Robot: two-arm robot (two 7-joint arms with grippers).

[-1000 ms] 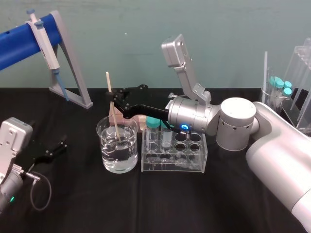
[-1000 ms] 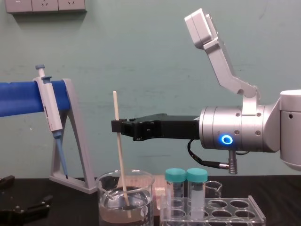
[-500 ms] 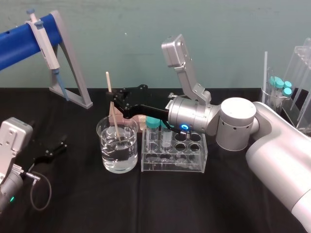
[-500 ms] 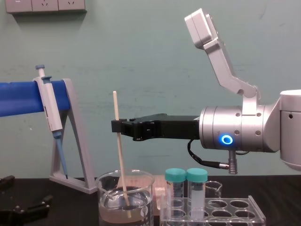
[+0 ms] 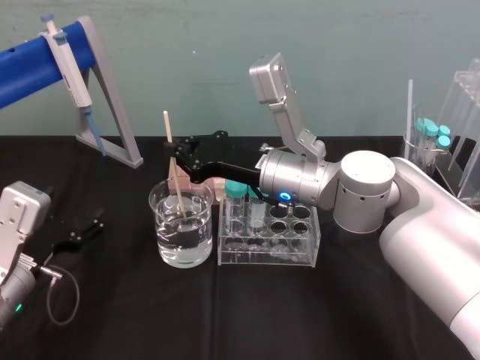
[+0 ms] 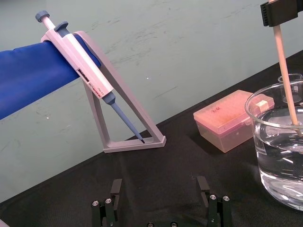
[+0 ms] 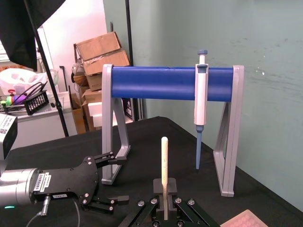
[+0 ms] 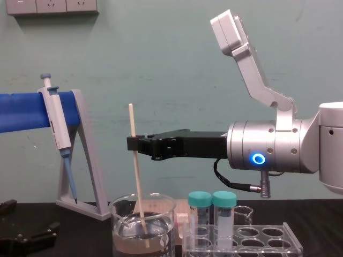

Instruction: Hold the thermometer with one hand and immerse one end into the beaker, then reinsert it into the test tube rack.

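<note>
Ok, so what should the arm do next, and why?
Probably lift straight up: the right gripper holds the thermometer, tip under water in the beaker; the rack waits beside it. Left gripper sits open, idle.

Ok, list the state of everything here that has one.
thermometer: tilted, lower end in the liquid
beaker: upright, part full of clear liquid
test tube rack: holds two capped tubes
right gripper: shut on the thermometer
left gripper: open, parked low at left
pipette: hanging on its stand
</note>
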